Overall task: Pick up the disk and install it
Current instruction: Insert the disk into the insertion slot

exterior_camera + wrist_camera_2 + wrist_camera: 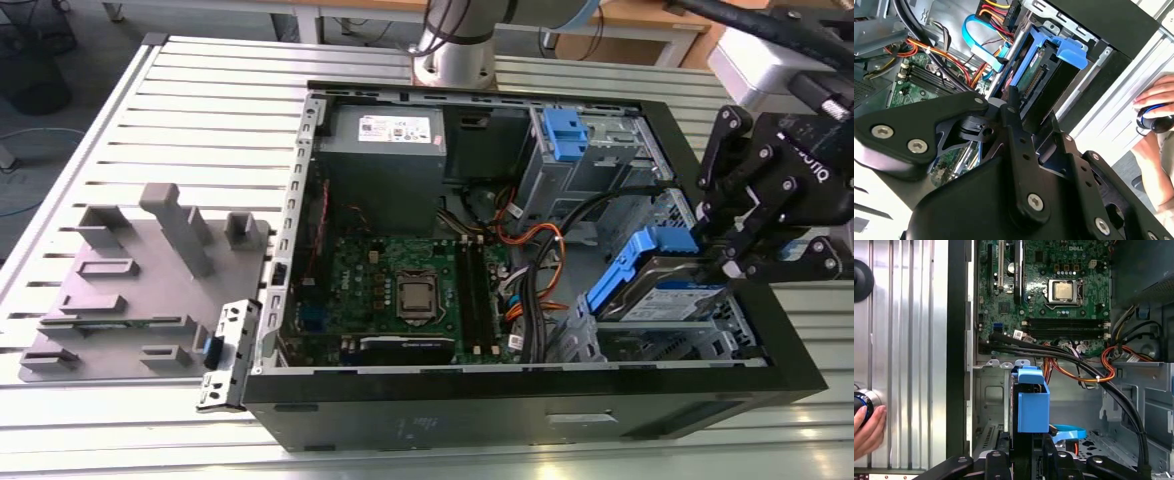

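Now I see my gripper (731, 262) holding the disk (657, 292) tight between its jaws. The disk's blue frame (1032, 402) sticks out just ahead of the jaws, inside the open computer case (534, 385), with the green board (1054, 290) farther ahead.
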Controlling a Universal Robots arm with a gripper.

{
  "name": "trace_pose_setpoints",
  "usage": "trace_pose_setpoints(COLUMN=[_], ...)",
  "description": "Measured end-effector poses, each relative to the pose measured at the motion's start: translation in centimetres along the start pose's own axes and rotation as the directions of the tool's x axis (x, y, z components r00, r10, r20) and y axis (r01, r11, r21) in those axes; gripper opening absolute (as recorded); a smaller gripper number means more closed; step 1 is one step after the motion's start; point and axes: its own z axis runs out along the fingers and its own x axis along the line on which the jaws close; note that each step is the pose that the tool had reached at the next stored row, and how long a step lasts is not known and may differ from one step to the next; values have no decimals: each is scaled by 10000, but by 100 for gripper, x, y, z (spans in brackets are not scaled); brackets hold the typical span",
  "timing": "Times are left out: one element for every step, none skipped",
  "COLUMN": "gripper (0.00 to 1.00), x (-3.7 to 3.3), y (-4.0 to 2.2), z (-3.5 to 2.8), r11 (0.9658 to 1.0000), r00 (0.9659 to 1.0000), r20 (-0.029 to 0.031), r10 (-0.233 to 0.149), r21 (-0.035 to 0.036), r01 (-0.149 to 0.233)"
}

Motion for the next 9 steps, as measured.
trace_pose_setpoints(gripper=[35, 35, 35, 35, 35, 35, 35, 35, 35], x=[1, 2, 3, 4, 5, 6, 7, 7, 8], y=[0, -1, -1, -1, -1, -1, -2, -2, -2], z=[18, 36, 54, 71, 89, 109, 127, 145, 163], r11=[10000, 10000, 10000, 10000, 10000, 10000, 10000, 10000, 10000], r00=[10000, 10000, 10000, 10000, 10000, 10000, 10000, 10000, 10000], r20=[1, 0, 1, 0, 0, -1, 0, 1, 1], r10=[0, 0, 0, 0, 0, 0, 0, 0, 0], r21=[0, 0, 0, 0, 0, 0, 0, 0, 0], r01=[0, 0, 0, 0, 0, 0, 0, 0, 0])
